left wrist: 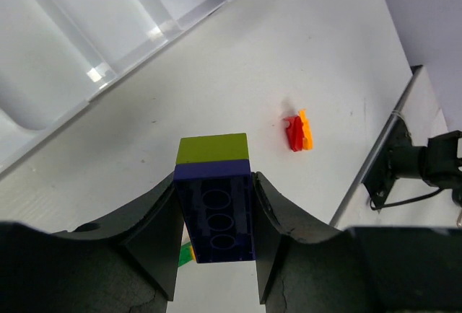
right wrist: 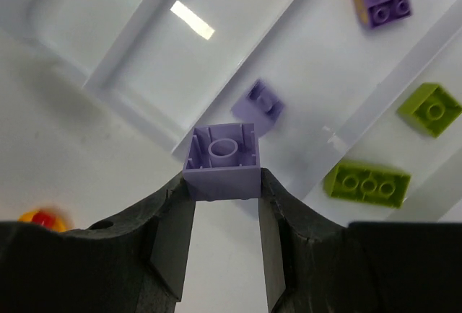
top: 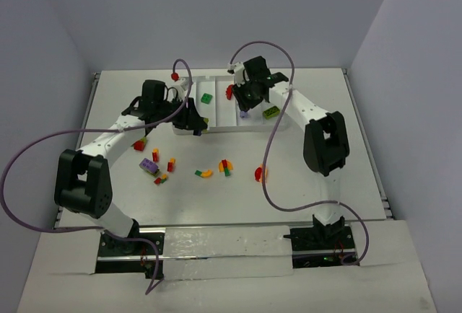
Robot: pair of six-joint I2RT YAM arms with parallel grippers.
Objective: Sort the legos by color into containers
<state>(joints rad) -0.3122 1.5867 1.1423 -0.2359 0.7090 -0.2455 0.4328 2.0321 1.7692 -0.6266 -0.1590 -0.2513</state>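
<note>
My left gripper (left wrist: 214, 185) is shut on a dark purple lego (left wrist: 215, 215) with a lime green lego (left wrist: 212, 148) stuck on its far end. It hovers over the table just in front of the white tray (left wrist: 94, 75). In the top view this gripper (top: 195, 124) is at the tray's near left edge. My right gripper (right wrist: 224, 183) is shut on a lilac lego (right wrist: 222, 160), held above the tray's compartment with the purple legos. In the compartments lie purple legos (right wrist: 258, 102), lime green legos (right wrist: 367, 181), a dark green lego (top: 207, 98) and a red one (top: 229, 91).
Loose legos lie on the table in front of the tray: a purple one (top: 149, 166), red ones (top: 171, 164), a green and orange pair (top: 203, 173), a red and orange curved piece (top: 260, 174). Purple cables (top: 271, 147) loop over both arms.
</note>
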